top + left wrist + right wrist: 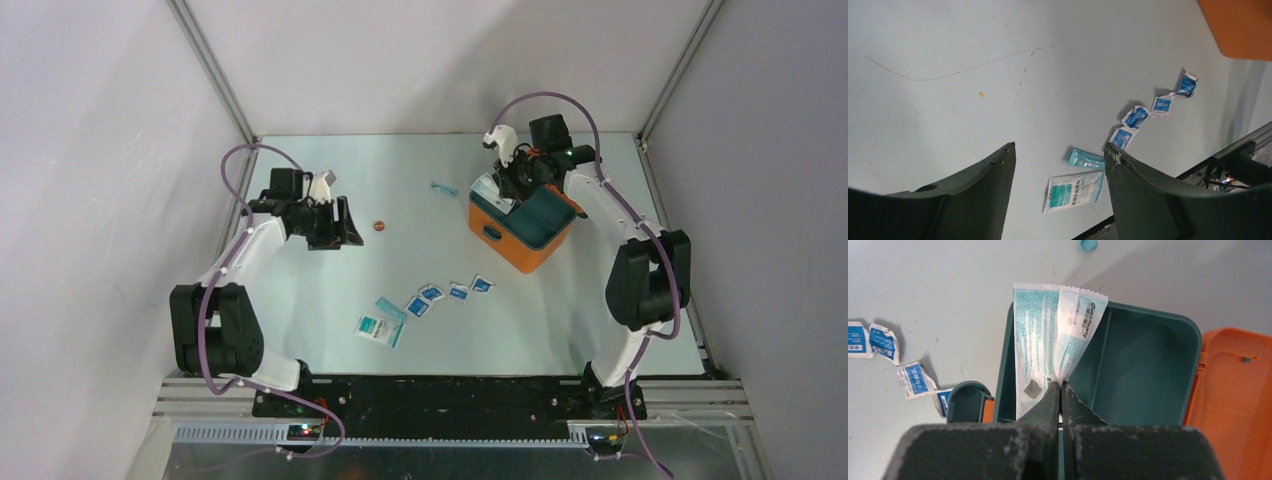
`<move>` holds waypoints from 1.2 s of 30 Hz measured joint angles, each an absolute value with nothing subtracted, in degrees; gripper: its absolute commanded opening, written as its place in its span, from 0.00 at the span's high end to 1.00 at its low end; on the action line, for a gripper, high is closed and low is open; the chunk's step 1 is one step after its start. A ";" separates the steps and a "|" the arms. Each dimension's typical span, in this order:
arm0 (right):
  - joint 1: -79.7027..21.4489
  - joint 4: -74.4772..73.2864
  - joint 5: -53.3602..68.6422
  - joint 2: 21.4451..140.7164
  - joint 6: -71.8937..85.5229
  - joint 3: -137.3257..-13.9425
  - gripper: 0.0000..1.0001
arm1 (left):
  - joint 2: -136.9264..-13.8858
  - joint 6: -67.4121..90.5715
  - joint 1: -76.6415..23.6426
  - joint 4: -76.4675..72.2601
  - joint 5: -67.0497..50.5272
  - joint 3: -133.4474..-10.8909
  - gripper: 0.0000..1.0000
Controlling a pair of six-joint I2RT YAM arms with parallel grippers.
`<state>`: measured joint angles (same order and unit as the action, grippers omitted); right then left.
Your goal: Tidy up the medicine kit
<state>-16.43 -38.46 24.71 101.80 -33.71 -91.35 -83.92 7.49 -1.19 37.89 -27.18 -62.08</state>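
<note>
The orange medicine kit [497,236] stands open at the back right, its dark teal tray [545,214] facing up. In the right wrist view the tray [1143,370] has a divider, and the orange lid [1233,390] lies open to the right. My right gripper [1062,386] is shut on a white-and-teal printed packet [1048,335], which hangs over the tray's left compartment. In the top view that gripper [510,187] sits at the kit's far edge. My left gripper [340,226] is open and empty above the table at the left; its fingers [983,195] frame a teal packet and a white-teal packet in the left wrist view.
Several small blue-white sachets [458,291] lie in a row mid-table, with a teal packet [390,308] and a larger white-teal packet [378,330] beside them. A small brown disc [379,226] and a blue item [444,188] lie further back. Grey walls close three sides.
</note>
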 measured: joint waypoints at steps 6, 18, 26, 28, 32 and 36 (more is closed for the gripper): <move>-16.82 -38.33 23.55 104.81 -34.24 -91.42 1.00 | -83.92 6.87 -1.26 37.91 -26.00 -62.08 0.29; -19.05 -37.50 20.47 104.73 -34.57 -86.61 1.00 | -83.92 5.96 -1.26 37.91 -24.25 -62.08 0.29; -20.01 -34.50 14.52 102.85 -32.69 -84.25 0.92 | -83.92 5.93 -1.26 37.91 -24.08 -62.08 0.28; -20.03 -33.91 12.91 102.85 -32.14 -84.25 0.66 | -83.92 5.93 -1.26 37.91 -24.08 -62.08 0.28; -20.03 -33.52 11.60 102.85 -31.68 -84.31 0.52 | -83.92 5.93 -1.26 37.91 -24.08 -62.08 0.27; -20.36 -34.50 11.70 102.85 -31.51 -85.56 0.51 | -83.90 5.93 -1.26 37.89 -23.73 -62.08 0.25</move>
